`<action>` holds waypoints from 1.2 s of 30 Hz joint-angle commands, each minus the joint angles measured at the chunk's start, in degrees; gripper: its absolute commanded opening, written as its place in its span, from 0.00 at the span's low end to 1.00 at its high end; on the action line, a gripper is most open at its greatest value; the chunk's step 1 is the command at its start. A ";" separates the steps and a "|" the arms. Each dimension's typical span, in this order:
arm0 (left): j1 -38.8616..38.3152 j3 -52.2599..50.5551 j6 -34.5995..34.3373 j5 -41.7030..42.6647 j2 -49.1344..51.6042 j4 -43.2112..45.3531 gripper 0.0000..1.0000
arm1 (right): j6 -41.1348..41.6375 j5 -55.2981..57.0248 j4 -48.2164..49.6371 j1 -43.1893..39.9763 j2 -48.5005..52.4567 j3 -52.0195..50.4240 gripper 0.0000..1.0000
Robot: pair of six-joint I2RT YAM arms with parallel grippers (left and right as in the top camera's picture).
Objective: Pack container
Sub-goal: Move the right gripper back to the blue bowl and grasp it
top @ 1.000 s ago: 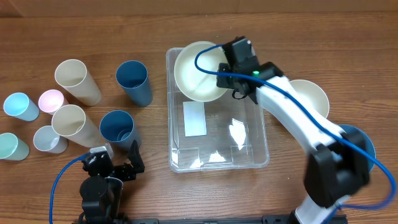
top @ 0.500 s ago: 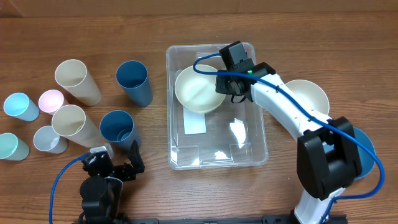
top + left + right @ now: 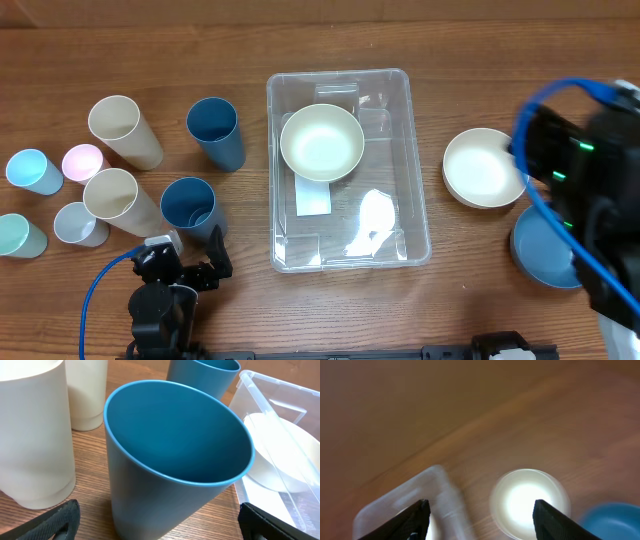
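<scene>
The clear container (image 3: 400, 232) sits mid-table with one cream bowl (image 3: 321, 142) resting in its far half. A second cream bowl (image 3: 484, 167) is on the table to its right. My right arm (image 3: 580, 165) is raised at the right edge, blurred. In the right wrist view the right gripper (image 3: 482, 520) is open and empty, high above that cream bowl (image 3: 530, 502) and the container's corner (image 3: 405, 507). My left gripper (image 3: 190, 255) is open near the front left. A dark blue cup (image 3: 175, 455) stands just ahead of its spread fingers (image 3: 50, 522), untouched.
Left of the container stand another dark blue cup (image 3: 216, 132), two cream cups (image 3: 123, 130) (image 3: 118, 198) and several small pastel cups (image 3: 32, 170). A blue bowl (image 3: 545, 252) lies at the right edge, partly under the right arm.
The right gripper opened and released the cream bowl inside the container. The arm then swung up and off to the right. The left arm stayed still.
</scene>
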 commanded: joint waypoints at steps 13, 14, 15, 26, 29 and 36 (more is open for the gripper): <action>-0.13 -0.13 0.48 0.39 -0.61 0.02 1.00 | 5.77 -16.90 -3.26 -47.91 28.15 -15.63 0.87; -0.13 -0.13 0.48 0.39 -0.61 0.02 1.00 | 5.42 -18.36 -2.73 -49.35 29.44 -16.13 0.87; -0.13 -0.13 0.48 0.39 -0.59 0.02 1.00 | 5.40 -18.60 -2.45 -50.29 30.49 -16.61 0.87; -0.13 -0.13 0.48 0.39 -0.61 0.02 1.00 | 9.53 -14.71 11.08 -51.41 31.36 -35.01 0.82; -0.13 -0.13 0.48 0.39 -0.59 0.02 1.00 | 9.49 -15.17 11.56 -51.41 31.23 -35.21 0.80; -0.13 -0.13 0.48 0.39 -0.59 0.02 1.00 | 6.86 -20.20 9.44 -51.41 28.44 -30.88 0.74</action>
